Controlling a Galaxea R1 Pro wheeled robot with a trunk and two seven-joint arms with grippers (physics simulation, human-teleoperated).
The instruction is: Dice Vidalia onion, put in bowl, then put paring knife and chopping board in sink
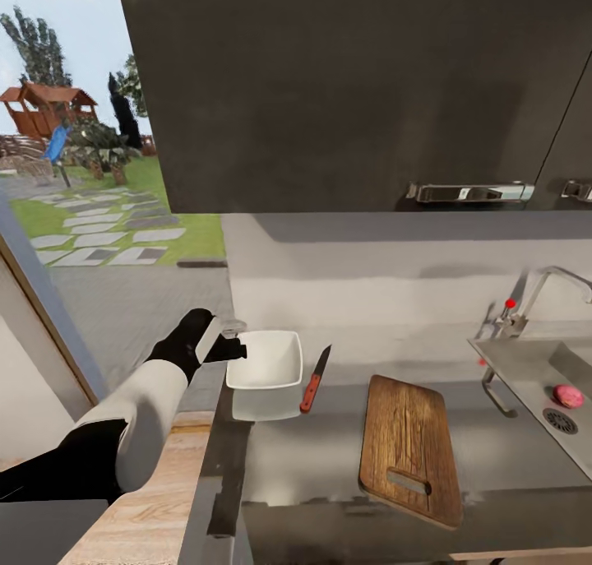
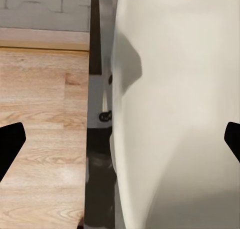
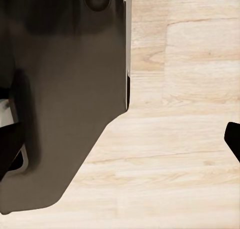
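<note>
Reaching across the countertop's (image 1: 329,458) end, the left gripper (image 1: 233,349) is meeting the bowl's (image 1: 265,359) near rim; its dark fingertips (image 2: 11,141) are standing wide apart, with the bowl's white wall between them. The right gripper is spread wide. Just beside the bowl, the paring knife (image 1: 316,379) is lying flat. Farther along, the chopping board (image 1: 409,446) is resting near the sink (image 1: 526,368), where the reddish onion (image 1: 568,395) is sitting beside the drain.

text: none readable | labels: none | numbers: none
</note>
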